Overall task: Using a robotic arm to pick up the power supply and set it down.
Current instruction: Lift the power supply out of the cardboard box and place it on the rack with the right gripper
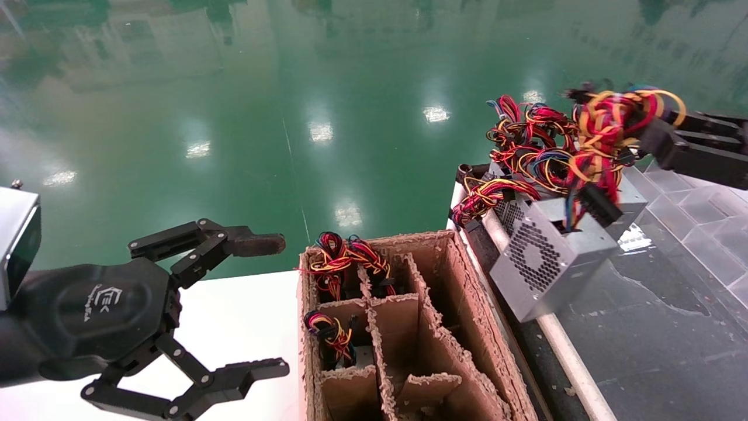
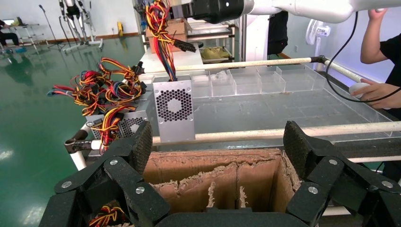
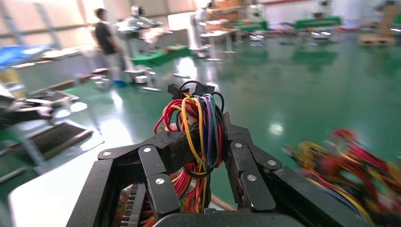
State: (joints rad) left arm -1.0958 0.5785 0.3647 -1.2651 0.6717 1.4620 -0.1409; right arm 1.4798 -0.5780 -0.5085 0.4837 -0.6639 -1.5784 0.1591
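The right gripper (image 3: pixel 203 142) is pinched shut on the wire bundle (image 1: pixel 605 131), not the box, bc the wires stick up and are easy to grab. So the power supply (image 1: pixel 552 257) hangs tilted in the air under it, over the edge of the grey table (image 1: pixel 654 345), just past the cardboard box (image 1: pixel 467 304) w/ its dividers (three more wired units sit in its slots). The left gripper (image 1: pixel 257 307) waits wide open and empty beside the box, out of the way.
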